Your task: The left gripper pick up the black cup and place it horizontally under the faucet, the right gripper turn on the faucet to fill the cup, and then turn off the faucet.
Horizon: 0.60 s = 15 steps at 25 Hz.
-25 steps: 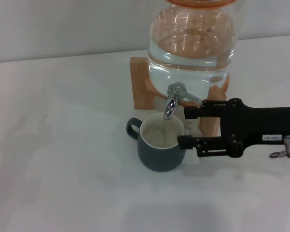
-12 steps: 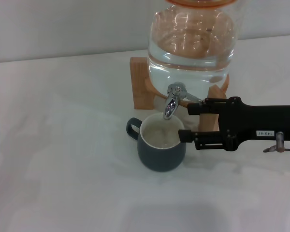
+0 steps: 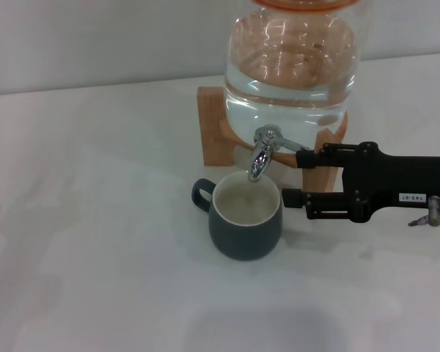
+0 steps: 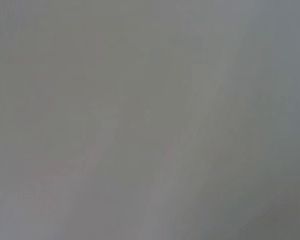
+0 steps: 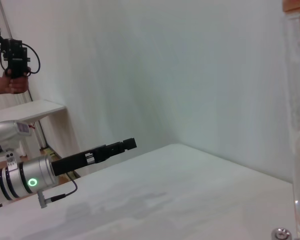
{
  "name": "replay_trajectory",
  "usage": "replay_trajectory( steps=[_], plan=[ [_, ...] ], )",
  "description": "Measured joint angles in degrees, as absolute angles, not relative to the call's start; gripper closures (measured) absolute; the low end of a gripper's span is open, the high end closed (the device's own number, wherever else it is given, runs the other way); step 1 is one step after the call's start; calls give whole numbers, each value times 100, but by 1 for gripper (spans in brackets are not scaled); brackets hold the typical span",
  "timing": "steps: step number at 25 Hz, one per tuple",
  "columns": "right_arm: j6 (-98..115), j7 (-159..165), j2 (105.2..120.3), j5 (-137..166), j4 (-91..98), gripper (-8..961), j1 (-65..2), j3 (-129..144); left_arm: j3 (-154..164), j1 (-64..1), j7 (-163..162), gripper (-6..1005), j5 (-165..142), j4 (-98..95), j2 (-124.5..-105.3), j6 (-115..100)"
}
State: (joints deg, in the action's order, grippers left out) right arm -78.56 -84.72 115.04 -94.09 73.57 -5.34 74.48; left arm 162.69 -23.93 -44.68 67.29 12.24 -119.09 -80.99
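On the white desk (image 3: 95, 220) stand one black cup (image 3: 246, 224), one clear glass jar (image 3: 293, 66) holding water on one wooden stand (image 3: 216, 136), and one chrome faucet (image 3: 262, 150) at the jar's base. The cup sits upright directly under the spout, its loop handle pointing toward the robot's left, its pale inside holding liquid.

One right hand (image 3: 292, 177) reaches in level from the right. Its two long fingers are spread apart with nothing between them. The farther finger's tip is at the end of the faucet's lever, though contact cannot be told. The nearer finger's tip is just beside the cup's rim, apart from it.

One left hand (image 5: 115, 147) shows only in the right wrist view, over the desk's left part and well apart from the cup. Whether it is open or closed cannot be told. The left wrist view gives only a blank grey surface.

Bare desk lies open to the left of the cup and in front of it. Behind the jar the desk ends at the pale wall, and the stand's legs crowd the space just behind the right hand.
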Motion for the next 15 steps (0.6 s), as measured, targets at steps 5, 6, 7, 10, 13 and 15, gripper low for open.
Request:
replay_trajectory(
  steps=[5, 6, 7, 10, 13, 15],
  plan=[
    [-8110, -8540, 11504, -9449, 7304, 187, -535, 7345, 16268, -2360, -4465, 575, 6728, 1161, -11910, -8101],
    [-8220, -8541, 11505, -9452, 7307, 187, -533, 7313, 16269, -2350, -4465, 575, 6729, 1159, -11910, -8101],
    [-8346, -8544, 11505, -9456, 7316, 187, -530, 7271, 16269, -2341, -4465, 575, 6734, 1159, -11910, -8102],
    [-8897, -8592, 11506, -9534, 7306, 187, -492, 6957, 16258, -2332, -4453, 575, 6760, 1180, -11909, -8104],
    [-9239, -8731, 11505, -9674, 7164, 187, -372, 6321, 16229, -2327, -4332, 575, 6807, 1195, -11901, -8104],
    [-9284, -9016, 11505, -9806, 6902, 187, -293, 5842, 16224, -2323, -4212, 575, 6881, 1204, -11895, -8096]
  ],
)
